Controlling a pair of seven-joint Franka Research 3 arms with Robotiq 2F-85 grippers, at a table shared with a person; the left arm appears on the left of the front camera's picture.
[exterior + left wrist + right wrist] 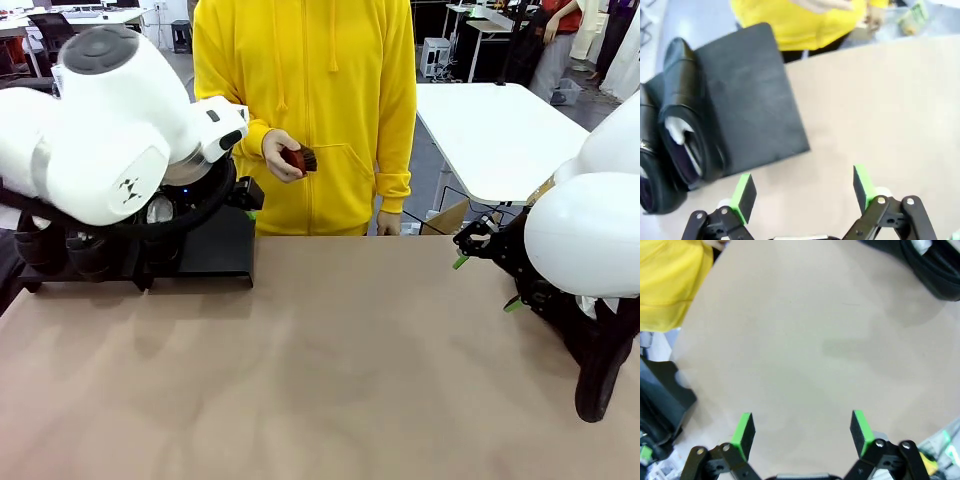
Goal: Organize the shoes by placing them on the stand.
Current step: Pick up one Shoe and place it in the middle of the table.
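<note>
Though paper-stuffed, glossy black shoes [687,125].

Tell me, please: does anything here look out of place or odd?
One shoe lies off the stand, at the table's right edge under the right arm. The person's hand holds a small brush. Otherwise nothing stands out.

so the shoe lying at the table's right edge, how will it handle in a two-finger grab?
The shoe looks glossy, so the green pads may slip on it. It appears to lie near the table edge, so a push could tip it off. White stuffing shows in a shoe on the stand, so it probably holds shape.
</note>
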